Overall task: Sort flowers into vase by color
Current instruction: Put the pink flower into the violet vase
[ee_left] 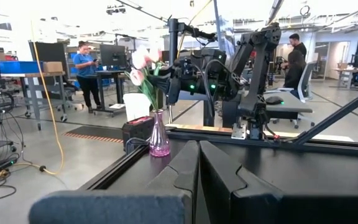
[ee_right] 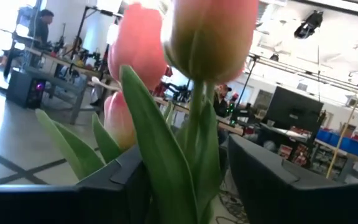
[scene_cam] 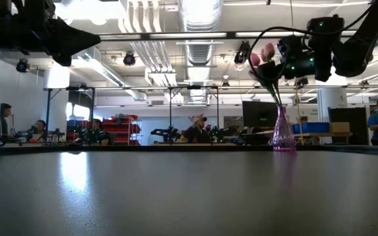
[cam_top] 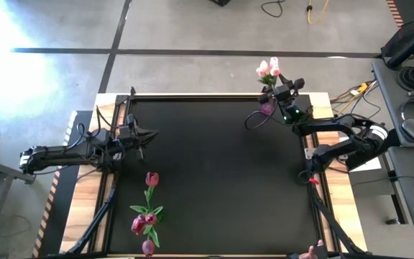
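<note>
The pale pink tulips [cam_top: 269,69] stand in a small purple glass vase [cam_top: 266,108] at the far right corner of the black bench [cam_top: 221,180]. The right pincer [cam_top: 279,91] hovers at their stems above the vase, its fingers apart around the stems, as the right wrist view shows. Four dark magenta tulips [cam_top: 146,216] lie on the bench near its front left edge. The left pincer [cam_top: 148,134] waits over the bench's left side, fingers together and empty.
</note>
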`<state>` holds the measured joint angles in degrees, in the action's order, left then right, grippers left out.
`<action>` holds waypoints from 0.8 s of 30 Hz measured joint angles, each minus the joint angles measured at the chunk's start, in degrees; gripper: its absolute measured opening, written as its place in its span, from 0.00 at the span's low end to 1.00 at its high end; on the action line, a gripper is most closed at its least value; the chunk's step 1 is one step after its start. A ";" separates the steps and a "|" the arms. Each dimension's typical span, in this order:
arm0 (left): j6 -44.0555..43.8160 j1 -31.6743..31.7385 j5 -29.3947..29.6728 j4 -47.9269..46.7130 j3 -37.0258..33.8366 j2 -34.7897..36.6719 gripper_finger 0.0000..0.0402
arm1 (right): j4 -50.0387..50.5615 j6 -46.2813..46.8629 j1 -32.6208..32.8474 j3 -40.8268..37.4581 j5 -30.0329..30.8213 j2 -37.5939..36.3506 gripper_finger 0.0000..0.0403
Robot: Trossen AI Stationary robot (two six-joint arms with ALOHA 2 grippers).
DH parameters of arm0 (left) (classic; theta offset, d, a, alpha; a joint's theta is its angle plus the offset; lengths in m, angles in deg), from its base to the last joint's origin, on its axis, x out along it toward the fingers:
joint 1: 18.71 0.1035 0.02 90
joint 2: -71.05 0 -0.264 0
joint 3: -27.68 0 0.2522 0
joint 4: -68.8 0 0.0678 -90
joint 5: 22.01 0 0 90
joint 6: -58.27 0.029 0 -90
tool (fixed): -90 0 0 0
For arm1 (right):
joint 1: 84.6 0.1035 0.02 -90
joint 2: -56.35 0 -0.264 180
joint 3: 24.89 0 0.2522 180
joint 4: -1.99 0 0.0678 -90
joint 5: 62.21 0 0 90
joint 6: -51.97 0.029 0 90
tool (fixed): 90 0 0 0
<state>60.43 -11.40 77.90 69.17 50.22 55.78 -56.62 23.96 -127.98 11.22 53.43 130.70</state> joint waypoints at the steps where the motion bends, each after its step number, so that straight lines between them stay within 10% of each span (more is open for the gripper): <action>1: 0.01 0.00 0.00 0.00 0.00 0.00 0.00 | 0.34 -0.01 0.02 0.00 0.02 0.00 0.48; 24: 0.05 0.02 0.02 0.00 0.00 -0.02 0.00 | 27.14 -3.21 4.39 0.70 6.07 -16.46 0.52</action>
<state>60.49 -11.38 77.92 69.17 50.22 55.76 -29.48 20.75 -123.59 11.92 59.50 114.24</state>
